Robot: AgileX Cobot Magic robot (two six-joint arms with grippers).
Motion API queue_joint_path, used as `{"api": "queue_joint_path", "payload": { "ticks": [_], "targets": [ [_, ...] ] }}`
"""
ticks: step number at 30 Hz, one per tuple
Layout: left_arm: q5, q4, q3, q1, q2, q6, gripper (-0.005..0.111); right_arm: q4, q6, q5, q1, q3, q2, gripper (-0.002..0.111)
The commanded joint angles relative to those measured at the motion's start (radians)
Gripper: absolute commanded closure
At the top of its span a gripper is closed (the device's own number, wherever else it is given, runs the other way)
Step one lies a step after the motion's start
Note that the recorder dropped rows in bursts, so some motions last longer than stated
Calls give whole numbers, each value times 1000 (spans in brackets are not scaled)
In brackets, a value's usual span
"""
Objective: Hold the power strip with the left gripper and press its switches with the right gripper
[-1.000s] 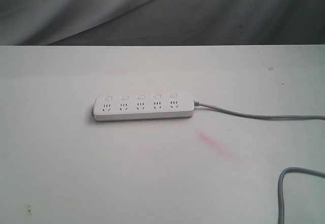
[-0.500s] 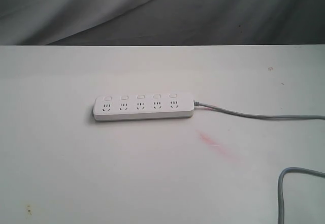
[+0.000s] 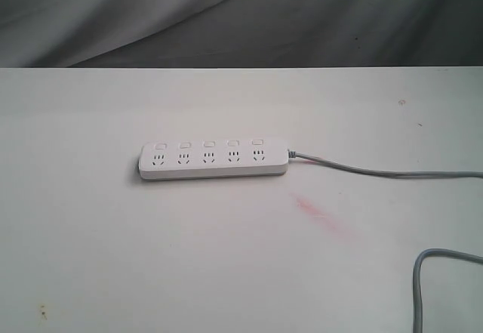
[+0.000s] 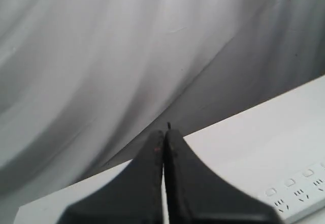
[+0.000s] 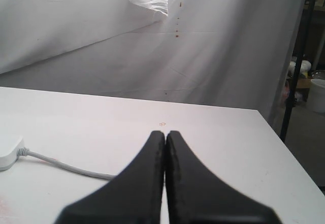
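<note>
The white power strip (image 3: 214, 158) lies flat near the middle of the white table (image 3: 113, 257), its five switches (image 3: 208, 144) in a row along its far edge. Its grey cord (image 3: 377, 171) runs off to the right. Neither gripper shows in the exterior view. In the left wrist view my left gripper (image 4: 163, 132) is shut and empty, well above the table, with one end of the power strip (image 4: 299, 193) off to one side. My right gripper (image 5: 165, 133) is shut and empty too, above the table, with the strip's cord end (image 5: 9, 153) and cord (image 5: 66, 167) nearby.
A second loop of grey cord (image 3: 419, 288) lies at the table's front right. A pinkish smear (image 3: 321, 216) marks the tabletop in front of the strip. Grey-white cloth (image 3: 226, 16) hangs behind the table. The table's right edge (image 5: 284, 153) drops to the floor.
A dark piece of the left arm at the top left corner of the exterior view has slid out of sight. The power strip and cord have not moved.
</note>
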Motion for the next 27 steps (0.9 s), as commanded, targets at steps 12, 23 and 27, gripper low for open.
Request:
{"api": "queue_joint_path", "payload": {
  "ticks": [12, 23, 27],
  "targets": [
    [-659, -120, 823, -130, -436, -220, 105, -7, 4, 3, -8, 3, -6, 108],
    [-355, -1, 871, -130, -636, -204, 105, -7, 4, 3, -8, 3, -6, 108],
    [-202, -1, 871, -130, -641, -204, 105, -7, 4, 3, -8, 3, -6, 108]
  ]
}}
